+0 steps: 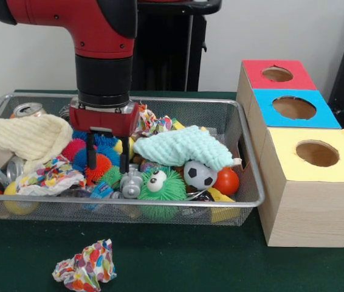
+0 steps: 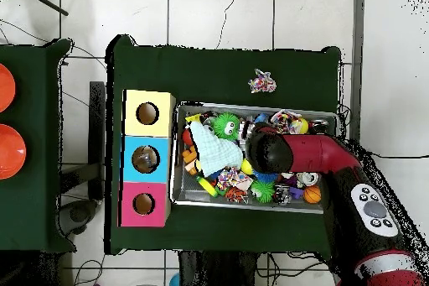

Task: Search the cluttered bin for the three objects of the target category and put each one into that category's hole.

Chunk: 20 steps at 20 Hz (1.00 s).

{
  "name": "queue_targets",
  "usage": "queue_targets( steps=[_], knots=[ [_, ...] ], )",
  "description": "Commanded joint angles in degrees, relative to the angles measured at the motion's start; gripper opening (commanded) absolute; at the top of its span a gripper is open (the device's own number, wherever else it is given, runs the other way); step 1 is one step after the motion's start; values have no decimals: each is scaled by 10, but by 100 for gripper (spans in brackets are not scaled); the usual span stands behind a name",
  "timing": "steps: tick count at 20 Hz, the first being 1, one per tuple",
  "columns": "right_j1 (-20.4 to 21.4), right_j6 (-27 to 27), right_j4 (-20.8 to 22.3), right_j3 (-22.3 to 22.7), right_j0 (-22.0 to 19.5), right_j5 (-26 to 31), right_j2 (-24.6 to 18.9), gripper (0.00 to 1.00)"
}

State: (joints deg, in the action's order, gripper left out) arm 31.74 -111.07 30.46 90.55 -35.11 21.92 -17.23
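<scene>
We find the gripper (image 1: 107, 159) lowered into the wire bin (image 1: 248, 182) with fingers apart over the spiky balls (image 1: 93, 163), evidently positioned to grasp one; nothing is clamped.

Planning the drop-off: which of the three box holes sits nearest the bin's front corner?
The yellow-topped box's hole; the blue and red ones lie further back along the bin.

Setting was a robotics lab: a green-covered table (image 2: 226, 73) stood on a white tiled floor (image 2: 218, 14), cables (image 2: 25, 35) trailed across it, and three colour-topped test boxes (image 1: 299, 152) were staged.
</scene>
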Motion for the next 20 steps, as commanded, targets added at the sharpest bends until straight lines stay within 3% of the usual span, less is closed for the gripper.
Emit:
queue_targets(
  steps=[1, 20],
  knots=[
    [-22, 13, 29, 14, -14, -35, -22, 100],
    [-46, 37, 17, -54, -1, 18, -27, 100]
  ],
)
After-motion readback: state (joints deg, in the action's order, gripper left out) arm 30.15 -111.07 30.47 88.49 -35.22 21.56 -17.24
